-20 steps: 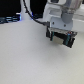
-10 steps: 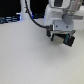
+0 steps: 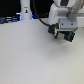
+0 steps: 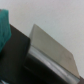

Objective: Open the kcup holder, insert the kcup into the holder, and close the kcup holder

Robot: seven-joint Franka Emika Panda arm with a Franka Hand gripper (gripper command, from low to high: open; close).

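In the exterior view my gripper (image 3: pixel 63 36) hangs at the upper right, low over the white table (image 3: pixel 30 55). The grey panel of the black kcup holder shows between its teal-green fingers. The wrist view shows, very close, a black boxy body (image 4: pixel 20 55) with a grey metallic panel (image 4: pixel 50 50), which is part of the kcup holder, and a teal-green finger (image 4: pixel 4 25) beside it. The holder as a whole does not show in the exterior view. I cannot tell whether the jaws are open or shut.
A tall white bottle-shaped object with a dark mark (image 3: pixel 25 10) stands at the back, toward the exterior view's left. Dark equipment and cables (image 3: pixel 9 19) line the back edge. The arm's cable (image 3: pixel 44 22) loops behind the wrist.
The gripper has shifted only slightly, a little up and toward the exterior view's right. The kcup holder and the arm's cable have moved with it.
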